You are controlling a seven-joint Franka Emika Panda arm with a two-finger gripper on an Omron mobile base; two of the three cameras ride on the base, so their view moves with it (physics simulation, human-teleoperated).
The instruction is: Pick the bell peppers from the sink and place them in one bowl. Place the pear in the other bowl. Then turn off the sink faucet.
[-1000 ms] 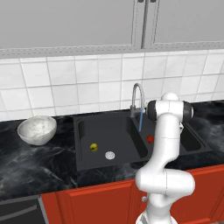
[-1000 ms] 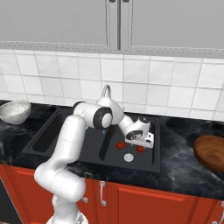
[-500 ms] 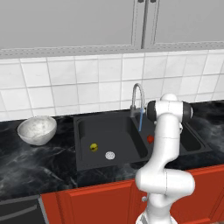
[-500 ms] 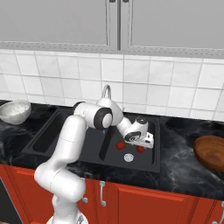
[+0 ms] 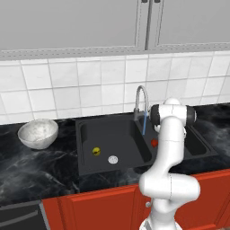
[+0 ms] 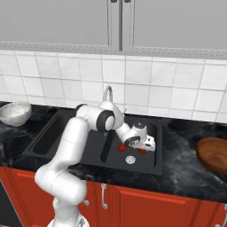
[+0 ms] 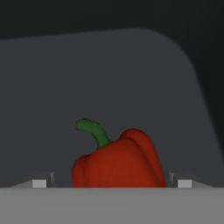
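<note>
Claw low in the right basin of the sink [image 6: 66, 146], spread wide over a bell pepper.

Going large to small, we judged the hard basin wall the main hazard: closing off-centre could have nudged the glossy bell pepper [image 7: 118, 159] so that it rolled away. The pear [image 5: 96, 151] lay in the left basin, and the white bowl [image 5: 38, 133] stood on the bench. The claw [image 6: 149, 143] stood fully spread with the pepper between its tips; we saw nothing gripped.
</note>
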